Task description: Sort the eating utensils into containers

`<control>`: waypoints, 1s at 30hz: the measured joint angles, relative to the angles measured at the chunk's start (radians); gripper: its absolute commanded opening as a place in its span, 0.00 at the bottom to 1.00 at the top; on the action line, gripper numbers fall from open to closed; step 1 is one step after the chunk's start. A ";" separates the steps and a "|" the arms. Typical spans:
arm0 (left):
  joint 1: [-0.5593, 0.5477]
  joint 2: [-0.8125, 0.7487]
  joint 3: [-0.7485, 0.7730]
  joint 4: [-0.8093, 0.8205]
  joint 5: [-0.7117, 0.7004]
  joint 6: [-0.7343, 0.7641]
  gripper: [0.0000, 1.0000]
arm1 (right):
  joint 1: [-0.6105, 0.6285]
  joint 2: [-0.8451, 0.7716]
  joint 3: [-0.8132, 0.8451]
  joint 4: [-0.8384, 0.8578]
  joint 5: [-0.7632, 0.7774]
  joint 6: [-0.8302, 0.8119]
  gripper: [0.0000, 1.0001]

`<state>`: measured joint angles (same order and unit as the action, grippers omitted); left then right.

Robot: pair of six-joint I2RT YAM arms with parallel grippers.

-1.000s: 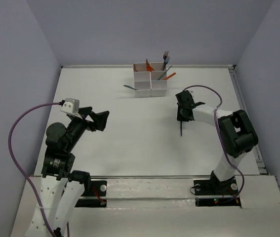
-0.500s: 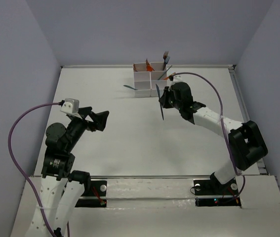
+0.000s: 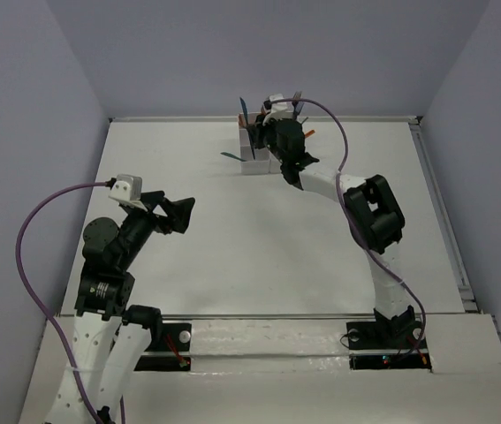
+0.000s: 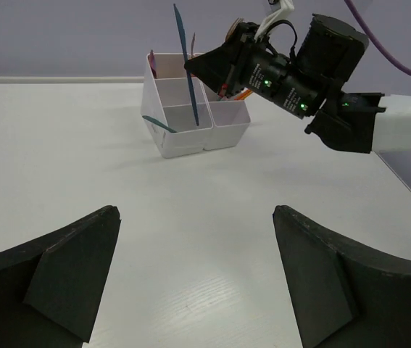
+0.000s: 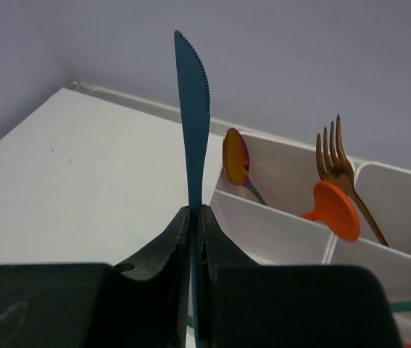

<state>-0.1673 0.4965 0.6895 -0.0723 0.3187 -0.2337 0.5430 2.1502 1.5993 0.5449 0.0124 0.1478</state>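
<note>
The white containers (image 3: 257,164) stand at the table's far middle. My right gripper (image 3: 254,135) is shut on a teal knife (image 3: 244,109), held blade up just above the left-hand boxes; the grip shows in the right wrist view (image 5: 196,214), the knife (image 5: 193,109) rising between the fingers. In the boxes (image 5: 270,232) behind it stand a copper-purple spoon (image 5: 235,156), a copper fork (image 5: 333,156) and an orange spoon (image 5: 332,210). A second teal knife (image 4: 158,123) leans against the containers' (image 4: 183,138) left side. My left gripper (image 3: 179,215) is open and empty over the left table.
An orange stick (image 3: 307,134) pokes out of the right side of the boxes. The table's raised back edge (image 3: 179,117) runs just behind the containers. The right arm (image 4: 379,127) stretches across the far right of the table.
My right arm swung from the right middle of the table up to the containers, carrying the teal knife, which now stands blade up. The left arm has not moved.
</note>
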 measured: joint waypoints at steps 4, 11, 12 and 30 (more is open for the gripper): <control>0.006 0.004 0.000 0.000 0.000 0.000 0.99 | 0.000 0.101 0.113 0.028 -0.002 -0.041 0.07; 0.013 0.019 0.000 0.000 0.000 0.000 0.99 | 0.002 0.180 0.154 0.081 -0.002 -0.091 0.07; 0.013 0.019 0.000 0.000 0.000 0.000 0.99 | 0.002 0.187 0.154 0.089 -0.001 -0.097 0.07; 0.041 0.032 0.000 0.000 0.010 0.000 0.99 | 0.015 0.085 -0.118 0.249 0.002 -0.170 0.48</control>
<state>-0.1265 0.5282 0.6895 -0.0719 0.3283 -0.2337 0.5579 2.2353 1.4811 0.7944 0.0147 -0.0219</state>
